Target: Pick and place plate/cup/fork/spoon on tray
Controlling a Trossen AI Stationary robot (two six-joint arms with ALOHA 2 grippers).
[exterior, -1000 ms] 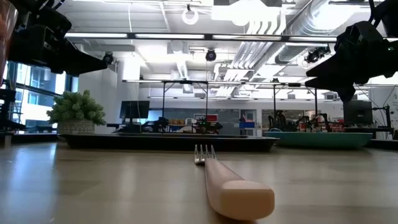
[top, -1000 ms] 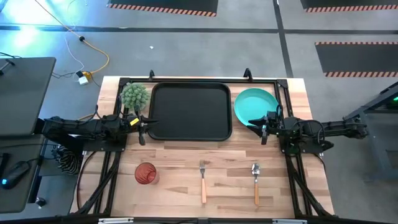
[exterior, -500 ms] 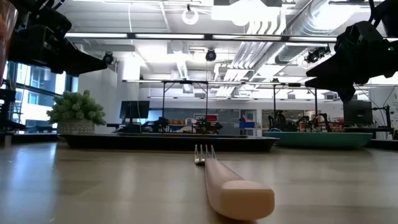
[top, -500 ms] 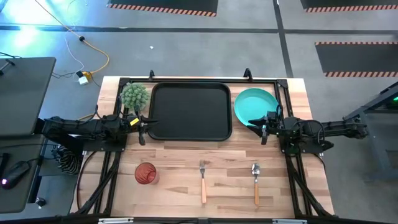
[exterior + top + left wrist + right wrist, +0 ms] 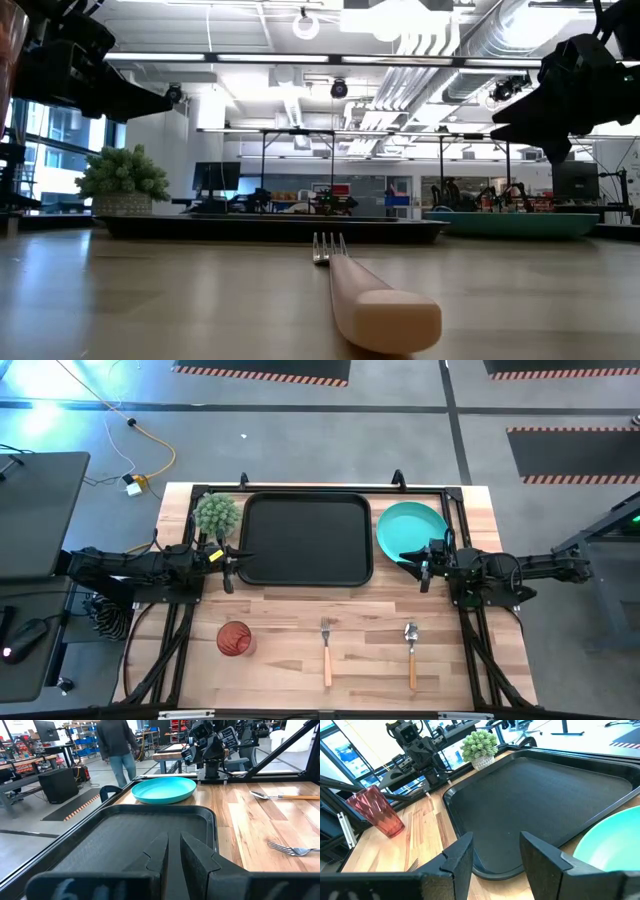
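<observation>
Left edge of the table (image 5: 280, 650): left gripper (image 5: 229, 568) hangs over the tray's left rim, beside the potted plant (image 5: 216, 513) at the far-left corner. Left wrist view shows its fingers (image 5: 197, 860) nearly together with a thin slit between them, nothing held.

Near-left part of the table: the cup (image 5: 234, 639), upright, well apart from the tray. Right wrist view shows its ribbed red wall (image 5: 377, 812).

Far middle: the tray (image 5: 305, 540), black, nothing on it. In the low view it is only a thin dark strip (image 5: 270, 228).

Near middle: the fork (image 5: 326, 650), tines pointing toward the tray. Low view looks straight down its handle (image 5: 380, 305), which fills the foreground; high view shows it slim and small.

Right of it, near edge: the spoon (image 5: 411, 654), parallel to the fork, bowl toward the tray. Low view does not show it; left wrist view catches its bowl (image 5: 262, 795).

Far right: the plate (image 5: 410, 528), on the wood just beside the tray's right rim. Right gripper (image 5: 425, 568) hovers at the plate's near edge, fingers (image 5: 540, 857) clearly apart, empty.

Left wrist view only: a person (image 5: 116, 747) walking in the room beyond the table.

No readable writing or brand in any view.
</observation>
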